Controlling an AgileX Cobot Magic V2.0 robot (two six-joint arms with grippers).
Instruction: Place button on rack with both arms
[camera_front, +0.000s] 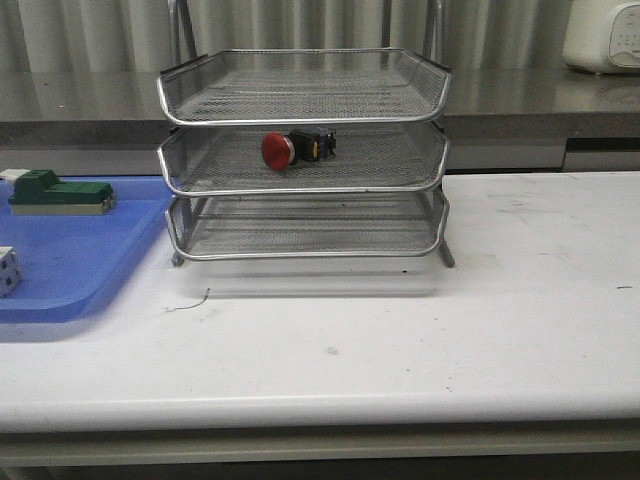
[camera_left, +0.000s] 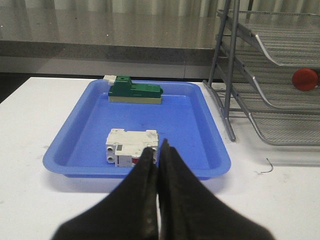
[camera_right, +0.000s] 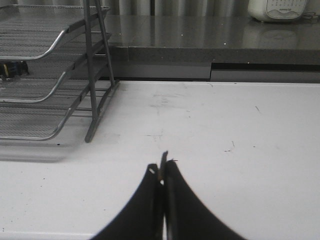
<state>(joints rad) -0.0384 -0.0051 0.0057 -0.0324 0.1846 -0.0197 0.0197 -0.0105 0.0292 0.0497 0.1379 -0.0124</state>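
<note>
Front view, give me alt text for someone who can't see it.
A red-headed push button lies on its side in the middle tier of a three-tier silver wire-mesh rack standing on a white table. To the rack's left, a blue tray holds a green-and-beige block and a white cube. No arm shows.

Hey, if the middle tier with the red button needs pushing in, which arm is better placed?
Probably either, with a slight lean to the right. The button lies on the rack's middle tier. Both grippers, left and right, have their jaws shut and empty, but the blue tray lies before the left.
</note>
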